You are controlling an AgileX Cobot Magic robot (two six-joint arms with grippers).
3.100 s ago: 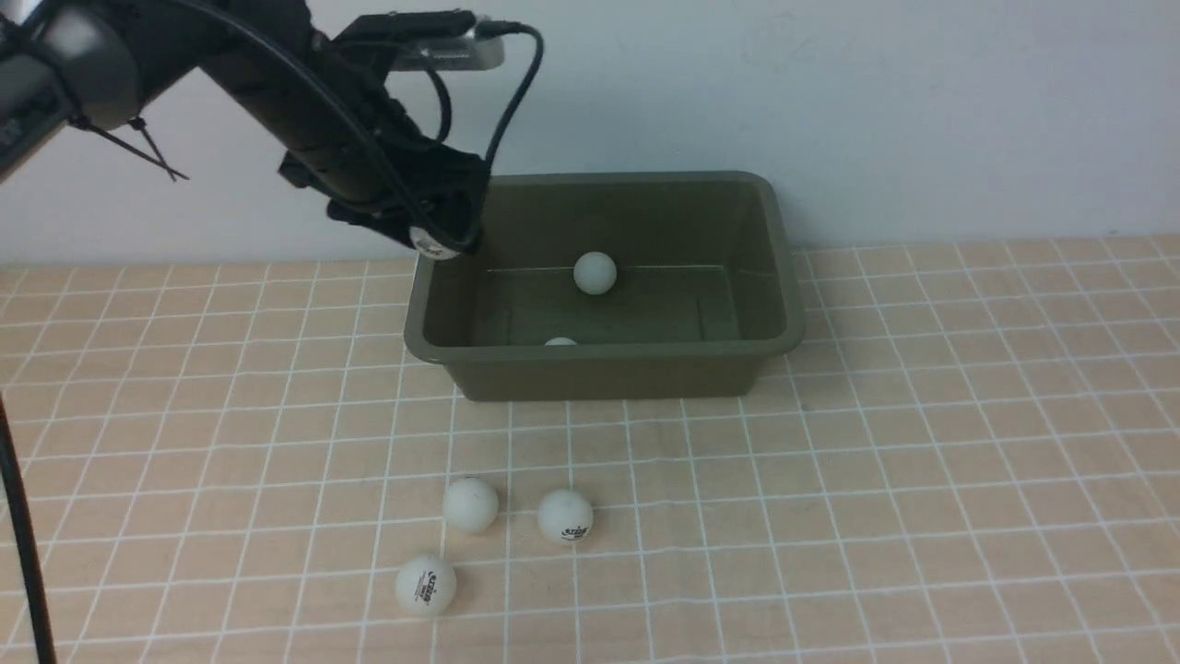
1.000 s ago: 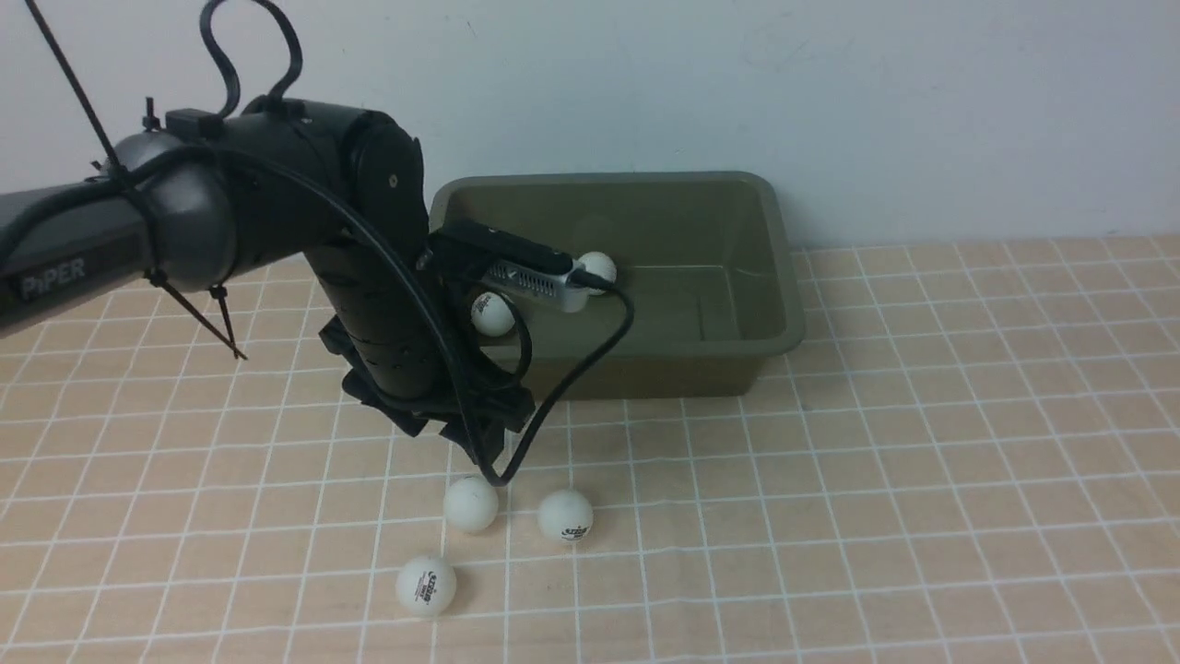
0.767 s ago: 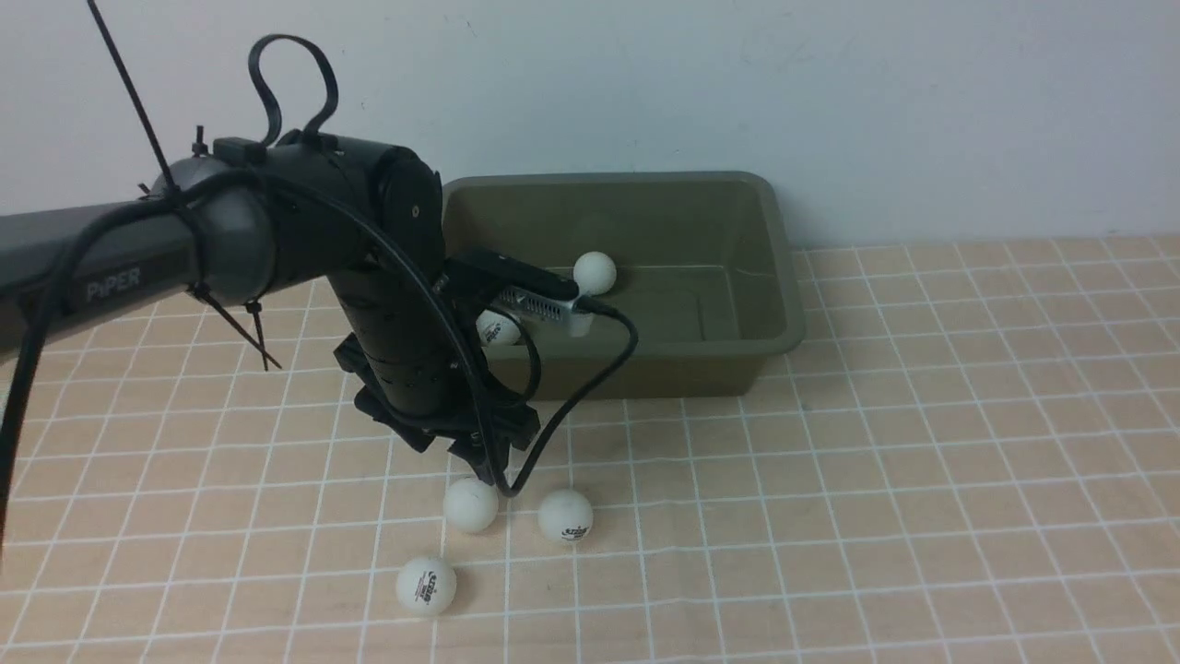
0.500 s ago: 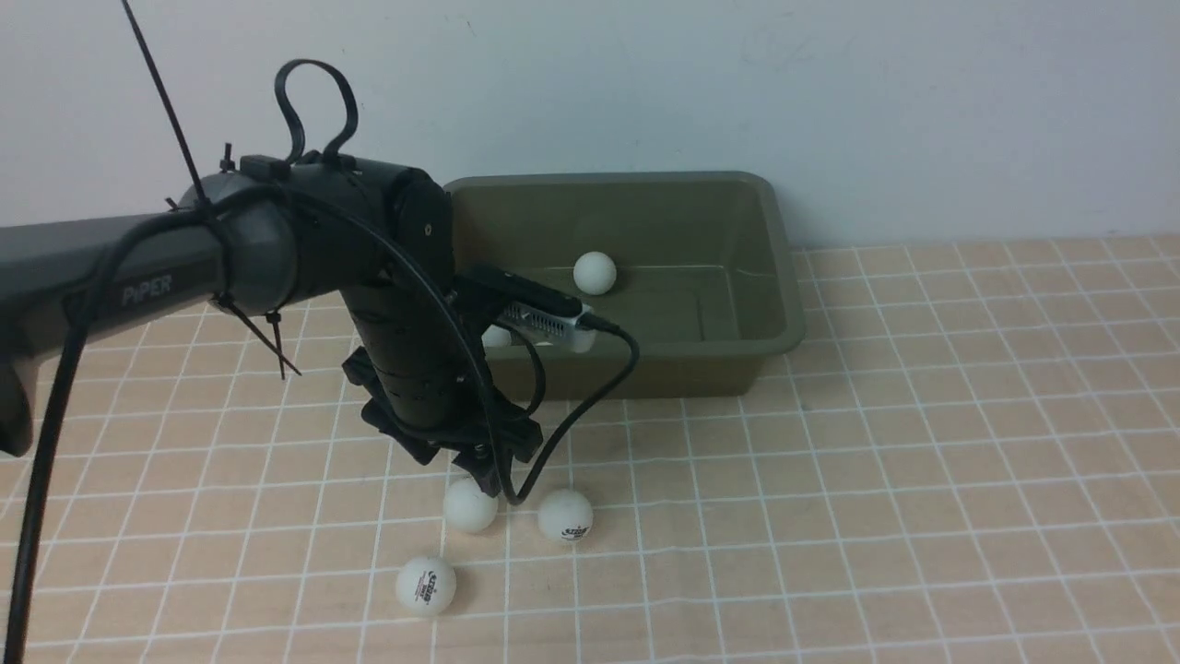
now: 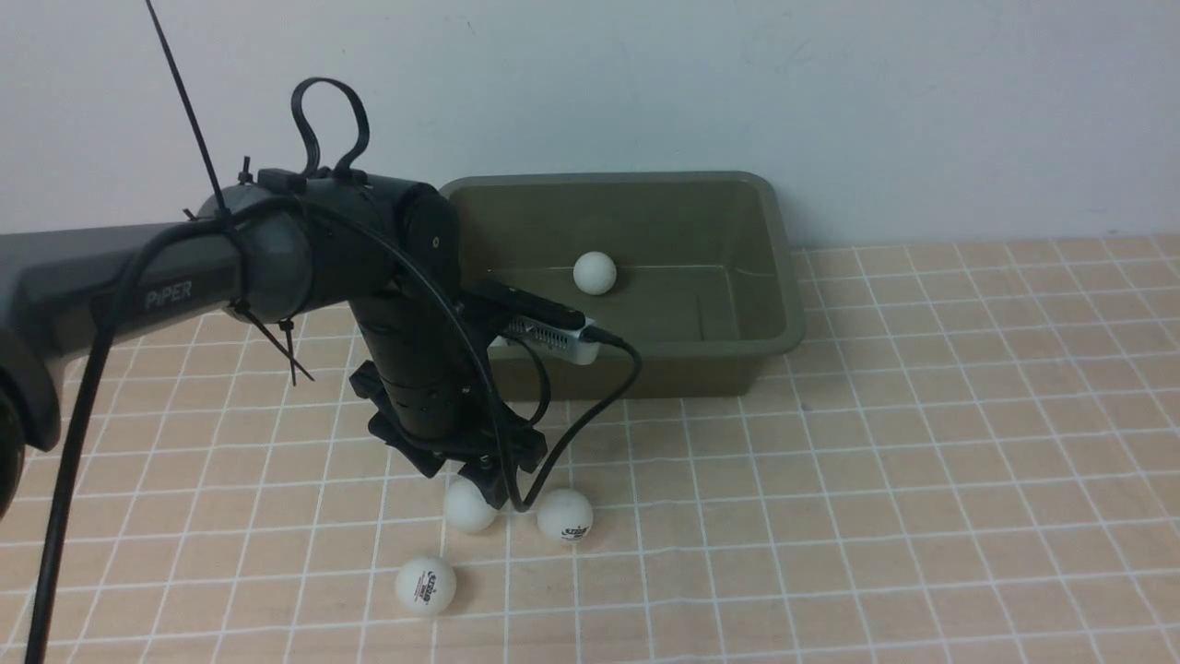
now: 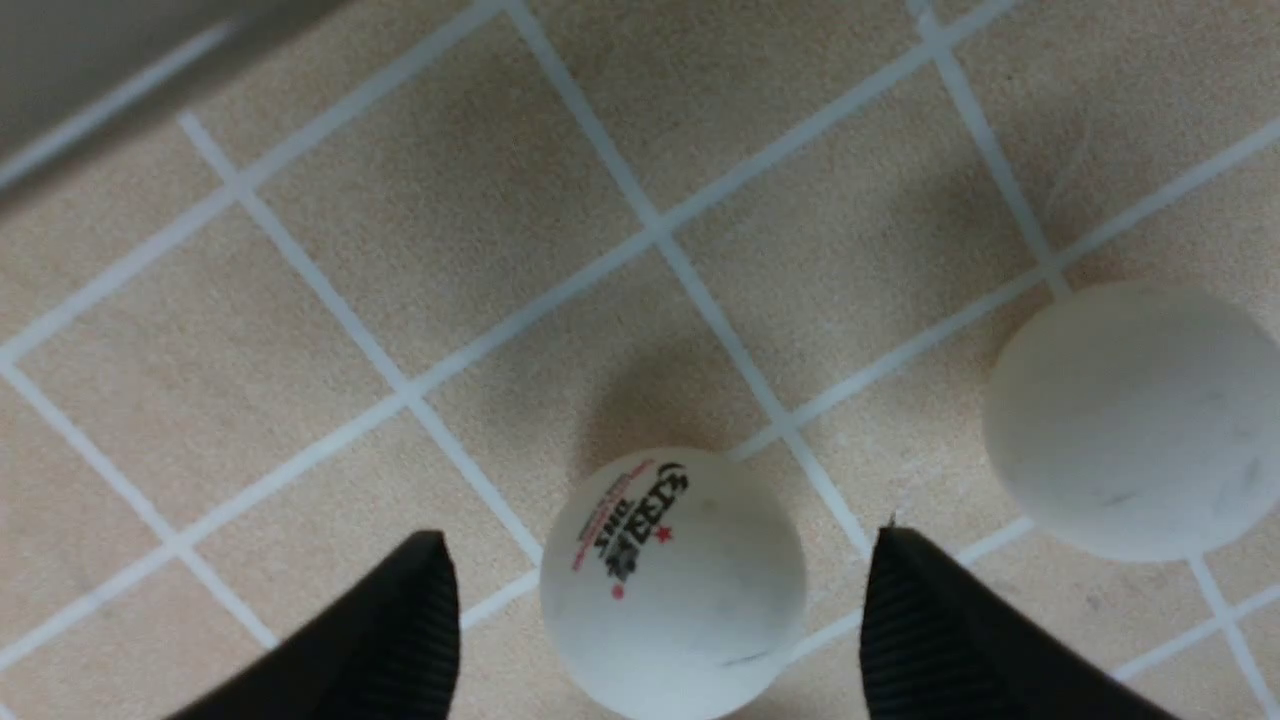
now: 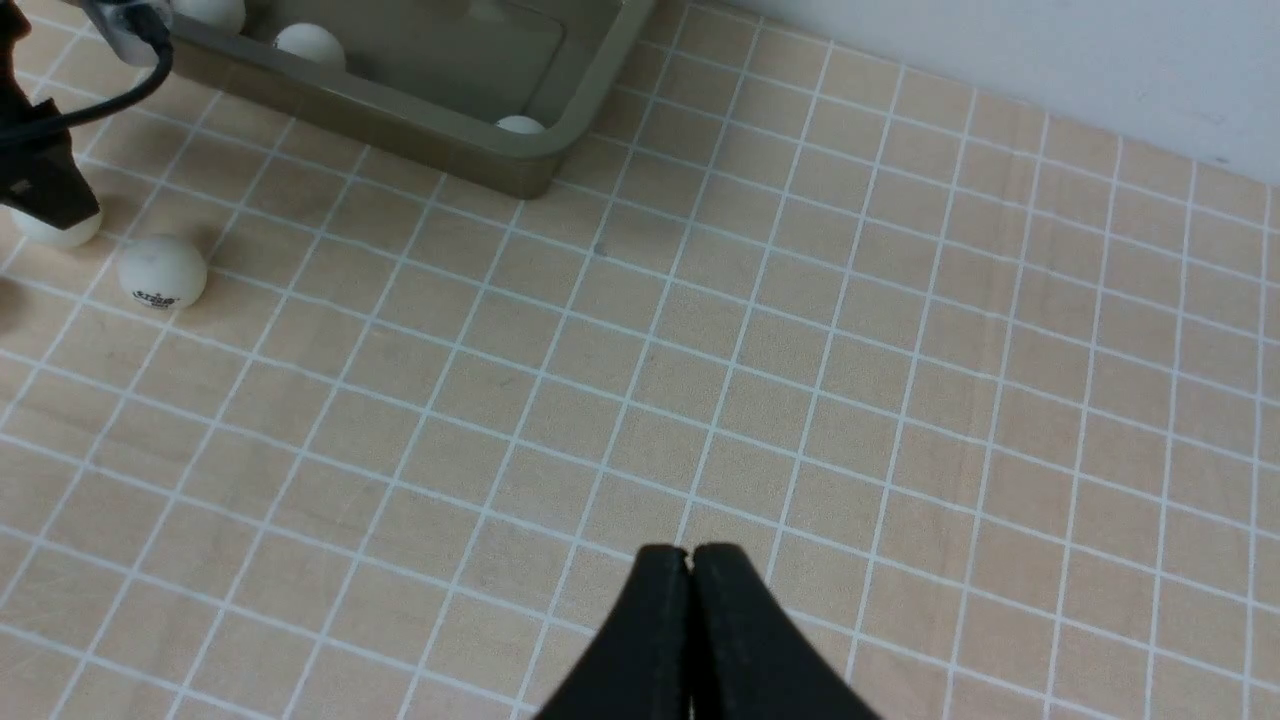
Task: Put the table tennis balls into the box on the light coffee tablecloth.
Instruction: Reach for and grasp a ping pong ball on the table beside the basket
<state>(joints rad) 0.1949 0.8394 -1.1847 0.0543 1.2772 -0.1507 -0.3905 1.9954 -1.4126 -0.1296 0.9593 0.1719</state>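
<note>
Tablecloth (image 5: 922, 461), light coffee with a thin white grid, runs open to the right of the box (image 5: 784, 304) and in front of it. The box's far rim stands close to the wall (image 5: 830, 92).

Count: three table tennis balls (image 5: 426, 585) lie on the cloth in front of the box's near-left corner. Three more (image 7: 310, 40) show inside the box. All are white and matte, some with dark print.

The left gripper (image 6: 660, 560) hangs over the printed ball (image 6: 672, 590), fingers spread wide on either side of it and not clamping. The right gripper (image 7: 690, 560) is well apart from the box, fingertips pressed together and empty.
</note>
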